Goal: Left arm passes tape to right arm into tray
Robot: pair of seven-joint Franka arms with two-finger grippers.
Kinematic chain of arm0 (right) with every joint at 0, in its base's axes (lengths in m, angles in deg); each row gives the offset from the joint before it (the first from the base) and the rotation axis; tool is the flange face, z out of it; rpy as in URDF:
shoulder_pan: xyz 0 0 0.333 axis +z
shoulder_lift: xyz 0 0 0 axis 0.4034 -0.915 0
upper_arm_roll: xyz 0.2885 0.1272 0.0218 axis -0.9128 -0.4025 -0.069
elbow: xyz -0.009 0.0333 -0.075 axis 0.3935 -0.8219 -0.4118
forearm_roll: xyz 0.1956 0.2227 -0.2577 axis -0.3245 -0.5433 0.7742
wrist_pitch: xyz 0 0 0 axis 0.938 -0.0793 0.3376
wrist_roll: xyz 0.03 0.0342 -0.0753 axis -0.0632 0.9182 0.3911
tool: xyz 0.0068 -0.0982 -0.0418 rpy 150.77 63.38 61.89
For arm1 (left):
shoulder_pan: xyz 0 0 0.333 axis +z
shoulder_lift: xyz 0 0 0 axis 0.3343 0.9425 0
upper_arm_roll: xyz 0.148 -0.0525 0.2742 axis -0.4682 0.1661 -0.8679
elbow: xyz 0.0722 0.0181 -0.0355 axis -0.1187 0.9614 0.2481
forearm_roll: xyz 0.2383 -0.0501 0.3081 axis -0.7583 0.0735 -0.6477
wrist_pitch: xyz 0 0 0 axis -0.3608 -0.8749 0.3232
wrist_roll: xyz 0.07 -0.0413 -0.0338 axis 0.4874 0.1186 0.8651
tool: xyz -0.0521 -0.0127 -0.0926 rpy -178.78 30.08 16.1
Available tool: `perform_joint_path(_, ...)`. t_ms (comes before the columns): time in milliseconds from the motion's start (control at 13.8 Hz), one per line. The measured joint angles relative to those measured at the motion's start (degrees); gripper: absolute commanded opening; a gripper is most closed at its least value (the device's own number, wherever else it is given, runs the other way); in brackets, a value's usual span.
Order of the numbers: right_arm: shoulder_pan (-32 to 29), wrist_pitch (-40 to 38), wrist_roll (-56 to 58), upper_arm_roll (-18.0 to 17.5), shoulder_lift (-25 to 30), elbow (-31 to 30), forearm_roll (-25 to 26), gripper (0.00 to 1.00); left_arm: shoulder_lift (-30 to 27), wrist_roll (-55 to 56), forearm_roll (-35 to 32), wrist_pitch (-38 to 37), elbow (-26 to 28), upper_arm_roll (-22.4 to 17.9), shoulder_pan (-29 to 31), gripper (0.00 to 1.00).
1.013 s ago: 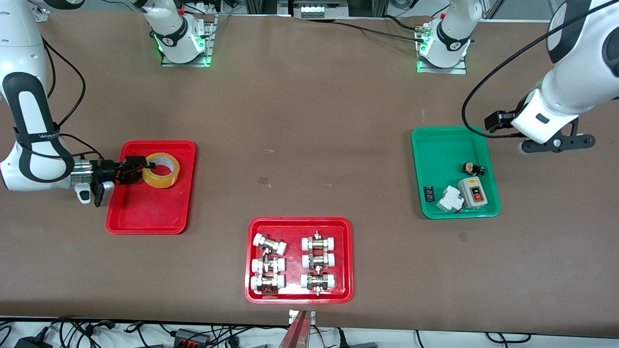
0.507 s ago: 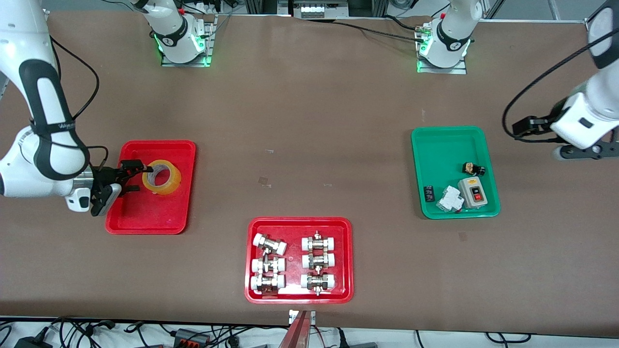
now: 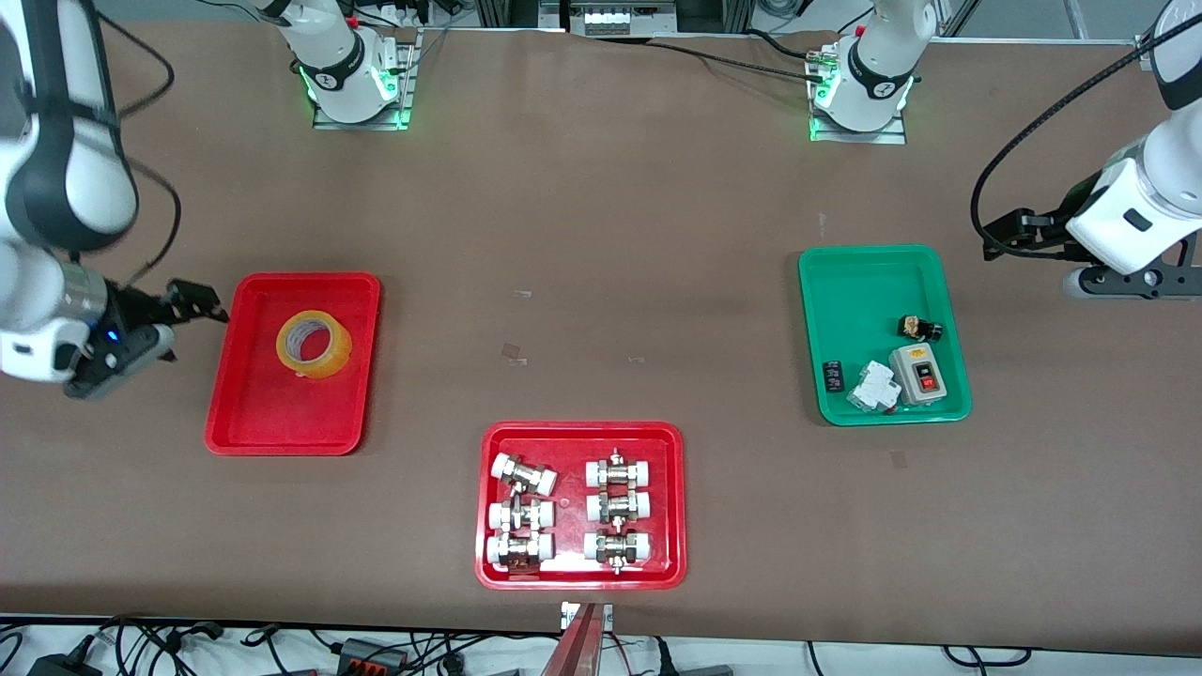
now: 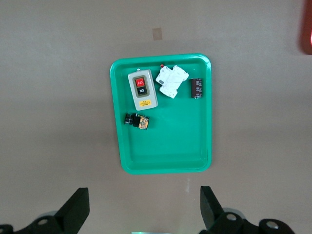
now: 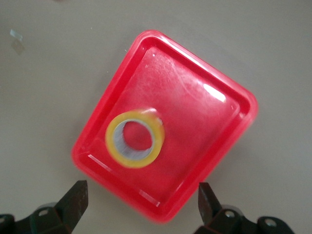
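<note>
The yellow tape roll (image 3: 331, 355) lies flat in the plain red tray (image 3: 282, 422) at the right arm's end of the table. It also shows in the right wrist view (image 5: 112, 141), inside the tray (image 5: 229, 92). My right gripper (image 3: 188, 305) is open and empty, raised beside the tray's edge; its jaws (image 5: 141, 204) stand wide apart with nothing between them. My left gripper (image 3: 1117, 280) is open and empty over bare table beside the green tray (image 3: 864, 282), at the left arm's end. In the left wrist view its jaws (image 4: 145, 214) are wide apart.
The green tray (image 4: 165, 156) holds a grey switch box (image 3: 918, 373), a white breaker (image 3: 873, 387) and small dark parts. A red tray of pipe fittings (image 3: 580, 505) sits nearer the front camera, mid-table. Both arm bases stand at the top.
My right gripper let go of the tape and drew back and up off the red tray. The tape settled flat in the tray. The left arm moved away toward its end.
</note>
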Motion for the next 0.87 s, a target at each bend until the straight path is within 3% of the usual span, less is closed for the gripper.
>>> perform_joint_path(434, 8.1, -7.8, -24.6, -0.5, 12.1, -1.0, 3.8, 1.0, -0.1, 0.4, 0.0, -0.3, 0.0, 0.0, 0.2, 1.0)
perform_joint_path(651, 9.0, -7.9, -30.6, -0.6, 14.9, -2.5, 3.9, 1.0, -0.1, 0.4, 0.0, -0.3, 0.0, 0.0, 0.2, 1.0)
perform_joint_path(868, 8.9, -9.0, -32.4, 0.0, 14.9, -0.2, 3.9, 1.0, -0.1, 0.4, 0.0, -0.3, 0.0, 0.0, 0.2, 1.0)
